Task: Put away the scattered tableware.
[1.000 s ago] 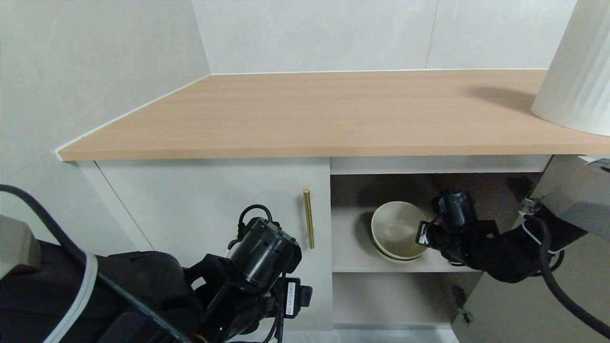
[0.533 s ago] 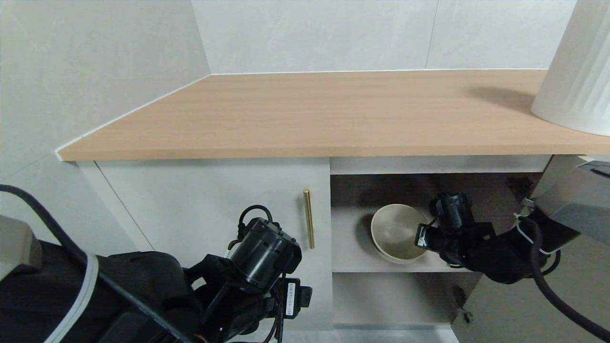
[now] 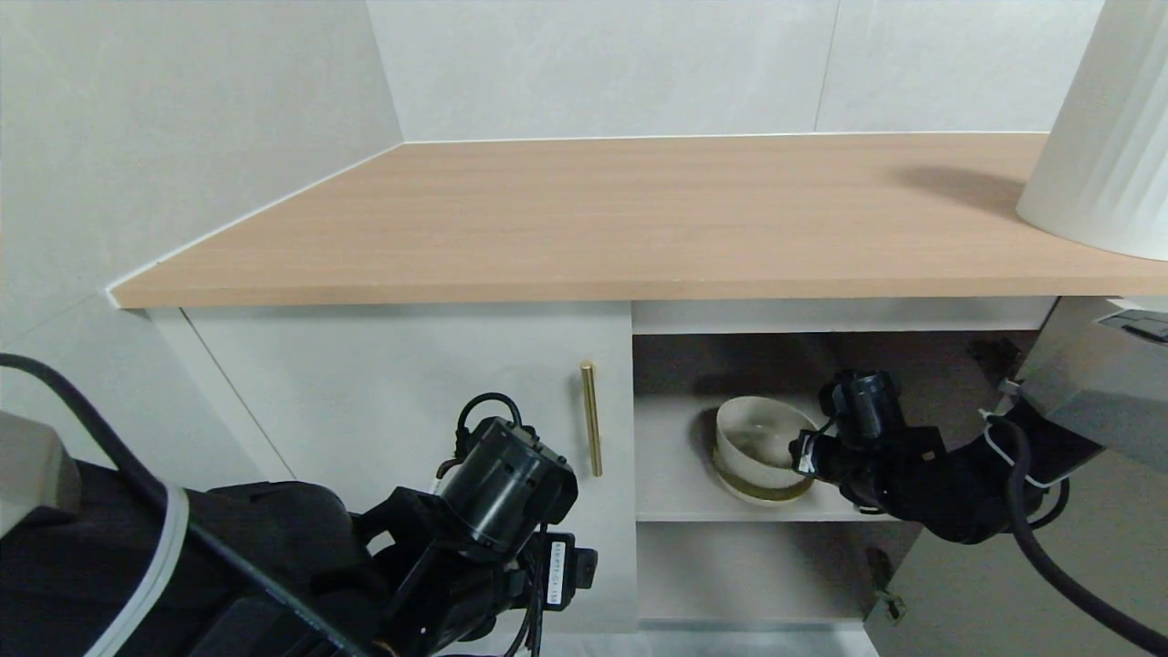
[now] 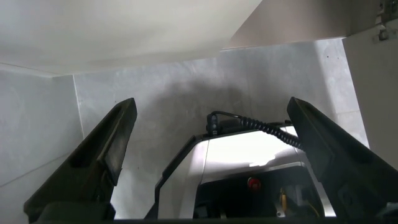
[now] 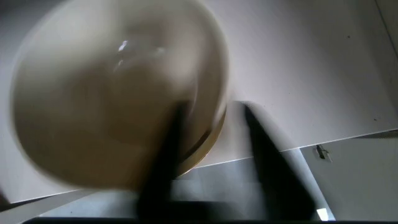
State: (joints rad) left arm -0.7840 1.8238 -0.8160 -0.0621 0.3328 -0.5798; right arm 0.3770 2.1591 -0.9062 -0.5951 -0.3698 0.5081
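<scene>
1. Ceramic by its look, the bowl (image 3: 759, 440) is judged rigid, moderately heavy, slippery with glaze and liable to chip. Take hold at the rim wall, one finger inside and one outside.
2. Appearance: cream, round, deep, glossy inside. It sits on a second dish (image 3: 762, 492) with an olive-yellow edge.
3. Location: inside the cabinet (image 3: 411, 392), in the open right half, on the upper shelf.
4. Right gripper (image 5: 212, 124): inside the cabinet at the bowl's right rim. The jaws stand apart astride the wall, with shelf showing beside the outer one, so judged unclamped despite blur.
5. Left gripper (image 4: 211, 106): low before the cabinet's closed door, jaws spread wide, holding nothing.
</scene>
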